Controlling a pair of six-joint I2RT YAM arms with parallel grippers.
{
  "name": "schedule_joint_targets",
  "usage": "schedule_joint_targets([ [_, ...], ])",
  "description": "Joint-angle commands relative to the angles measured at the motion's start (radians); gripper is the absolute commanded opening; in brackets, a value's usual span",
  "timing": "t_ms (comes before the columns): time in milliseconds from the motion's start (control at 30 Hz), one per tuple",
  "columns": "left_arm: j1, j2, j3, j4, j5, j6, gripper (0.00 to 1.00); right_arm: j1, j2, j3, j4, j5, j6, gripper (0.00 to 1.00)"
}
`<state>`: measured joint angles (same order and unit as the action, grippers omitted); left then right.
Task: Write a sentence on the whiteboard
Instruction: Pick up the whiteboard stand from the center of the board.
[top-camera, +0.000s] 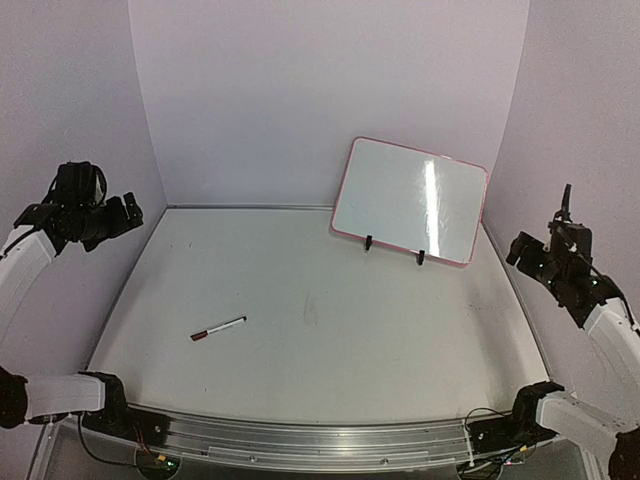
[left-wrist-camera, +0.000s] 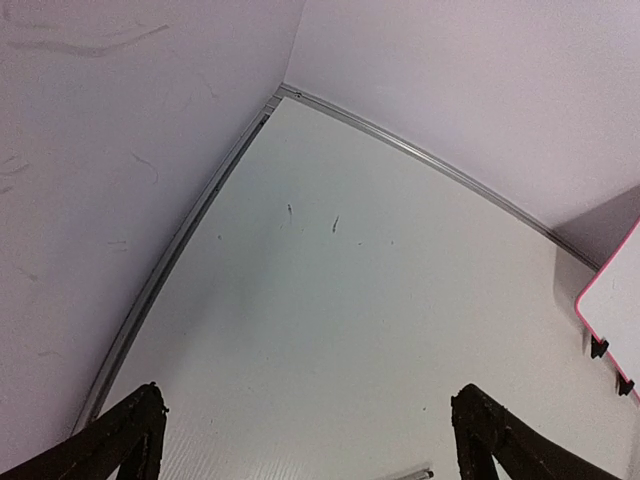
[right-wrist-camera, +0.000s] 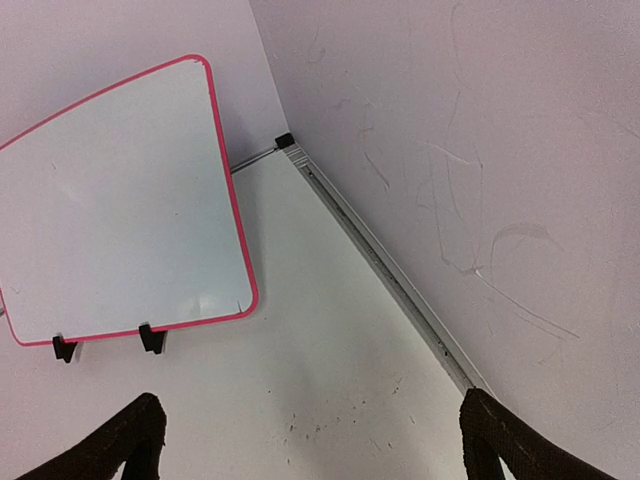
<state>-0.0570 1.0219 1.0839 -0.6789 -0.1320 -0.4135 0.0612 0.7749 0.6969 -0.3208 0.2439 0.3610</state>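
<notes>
From the top view, the whiteboard (top-camera: 410, 200) stands at the far right of the table (top-camera: 330, 290). It rests on two black clip feet (top-camera: 369, 242) and tilts back toward the far wall. A bright streak of light shines on its white face. Only this view shows the whole marker pen (top-camera: 218, 328), which lies flat on the near left part of the table, well apart from the board. The left gripper (top-camera: 128, 212) hangs up high at the left side and the right gripper (top-camera: 562, 212) up high at the right side. Both hold nothing.

The left wrist view shows the left gripper's fingers (left-wrist-camera: 130, 440) spread wide over bare table. Just one pink corner of the board peeks in at the right edge.

The right wrist view shows the right gripper's fingers (right-wrist-camera: 135, 435) spread wide too. The board fills the far left, pink frame all round. Scratches mark the right wall (right-wrist-camera: 480, 180).
</notes>
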Motion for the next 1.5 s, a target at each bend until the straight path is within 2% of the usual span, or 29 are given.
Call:
schedule_joint_targets([
  [0, 0.004, 0.079, 0.177, -0.135, 0.037, 0.118, 1.00, -0.001, 0.051, 0.122, -0.101, -0.059, -0.029, 0.98],
  [167, 0.004, 0.074, 0.116, -0.005, 0.185, 0.182, 1.00, 0.016, 0.162, 0.176, -0.126, -0.141, 0.021, 0.95],
  [333, 0.003, 0.098, 0.051, 0.115, 0.318, 0.250, 0.99, 0.152, 0.359, 0.247, -0.151, -0.087, 0.048, 0.93],
  [500, 0.003, 0.123, -0.001, 0.158, 0.288, 0.299, 0.99, 0.252, 0.555, 0.316, -0.147, -0.076, 0.091, 0.84],
  [767, 0.003, 0.111, -0.047, 0.149, 0.254, 0.285, 0.99, 0.262, 0.826, 0.398, -0.020, -0.151, 0.118, 0.69],
  [867, 0.004, 0.120, -0.043, 0.143, 0.248, 0.284, 1.00, 0.264, 0.912, 0.450, 0.005, -0.148, 0.103, 0.67],
  [1200, 0.004, 0.154, -0.034, 0.137, 0.275, 0.277, 1.00, 0.290, 1.133, 0.641, 0.025, -0.096, 0.050, 0.61],
  [1467, 0.003, 0.164, -0.035, 0.137, 0.290, 0.274, 1.00, 0.302, 1.242, 0.708, 0.025, -0.006, 0.040, 0.50],
])
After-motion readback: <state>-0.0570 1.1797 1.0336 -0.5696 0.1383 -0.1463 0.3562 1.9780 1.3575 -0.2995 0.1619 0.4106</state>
